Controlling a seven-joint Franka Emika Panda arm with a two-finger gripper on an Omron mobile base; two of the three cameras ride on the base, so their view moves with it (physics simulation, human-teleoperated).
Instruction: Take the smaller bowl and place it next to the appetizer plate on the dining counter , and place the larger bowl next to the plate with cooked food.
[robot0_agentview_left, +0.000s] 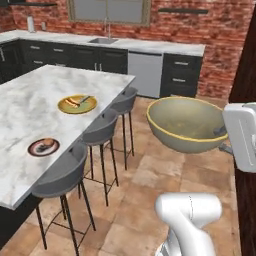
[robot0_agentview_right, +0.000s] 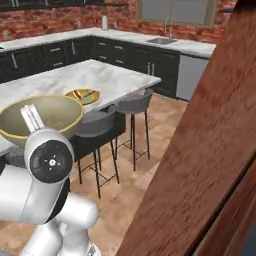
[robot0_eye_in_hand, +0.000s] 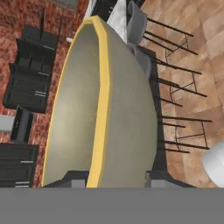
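One large bowl (robot0_agentview_left: 186, 124), beige-olive with a thin yellow rim, hangs in the air over the tiled floor (robot0_agentview_left: 150, 195), off the end of the row of stools. The tool (robot0_eye_in_hand: 114, 178) is clenched on its rim: in the hand view one dark fingertip (robot0_eye_in_hand: 72, 178) sits inside the bowl and the other outside, with the yellow rim running between them. In the left base view the bowl sits roughly upright, opening upward and tilted slightly toward the camera, held at its right edge by the white hand. In the right base view the same bowl (robot0_agentview_right: 40, 120) shows just behind the arm's round joint.

Left of the bowl stands the long bench (robot0_agentview_left: 35, 100) with a white, grey-veined marble top. Two plates lie on it, well apart from each other. The yellow plate (robot0_agentview_left: 77, 104) with red and white food sits farther along, near the stool-side edge; the small dark-rimmed plate (robot0_agentview_left: 43, 147) with a bit of food in the middle lies closer to the camera.

Three grey round stools (robot0_agentview_left: 102, 131) line the bench's near side. Behind it runs a wall counter (robot0_agentview_left: 150, 47) with dark cabinets, a sink (robot0_agentview_left: 103, 40) and a brick wall (robot0_agentview_left: 220, 30) above.
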